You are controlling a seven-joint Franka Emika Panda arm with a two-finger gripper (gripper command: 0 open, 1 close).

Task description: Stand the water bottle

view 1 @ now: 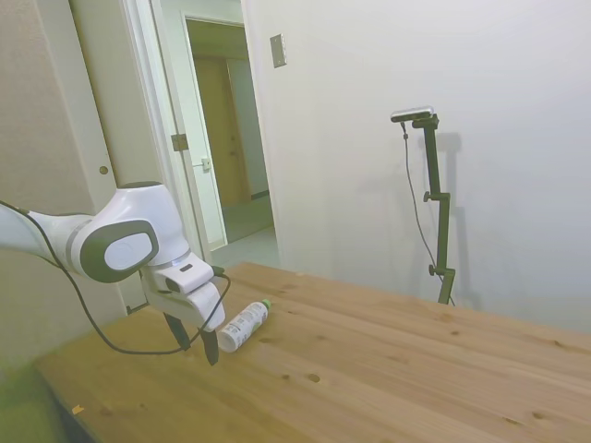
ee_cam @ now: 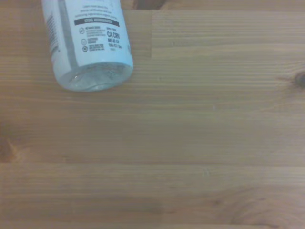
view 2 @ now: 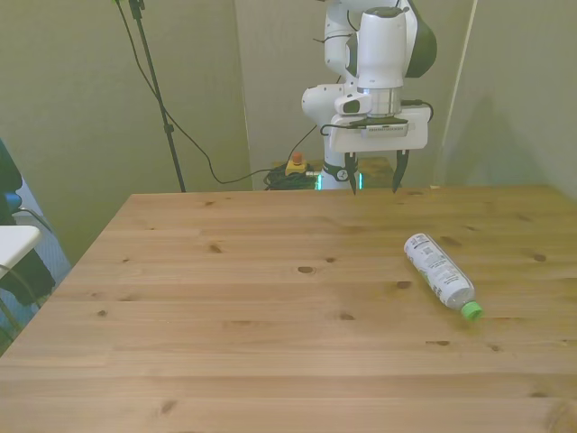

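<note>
We are looking at a wide wooden desk (view 2: 225,298) made of pale knotted planks, which is filling most of the front view. The white arm (view 1: 111,242) is hanging over the desk's far side, and its tool (view 2: 374,179) is pointing straight down with both dark fingers spread well apart, gripping nothing and hovering above the wood.

The water bottle (view 2: 438,273) is lying on its side on the desk toward the front view's right, well apart from the tool and nearer the camera than it. Its green cap (view 2: 471,311) is pointing toward the camera and the front view's right, while its clear base is facing back toward the arm.

In the side view we are seeing the bottle (view 1: 244,325) just beyond the tool (view 1: 196,343), cap turned away from the arm, which makes the two look closer than the front view does.

The wrist view is giving us what the others cannot: the bottle's rounded clear base (ee_cam: 93,78) and the white label (ee_cam: 86,33) from close by. We are reading "CA CRV" on it beside small round symbols and a dark banner; the finer print is too blurred to make out.
</note>
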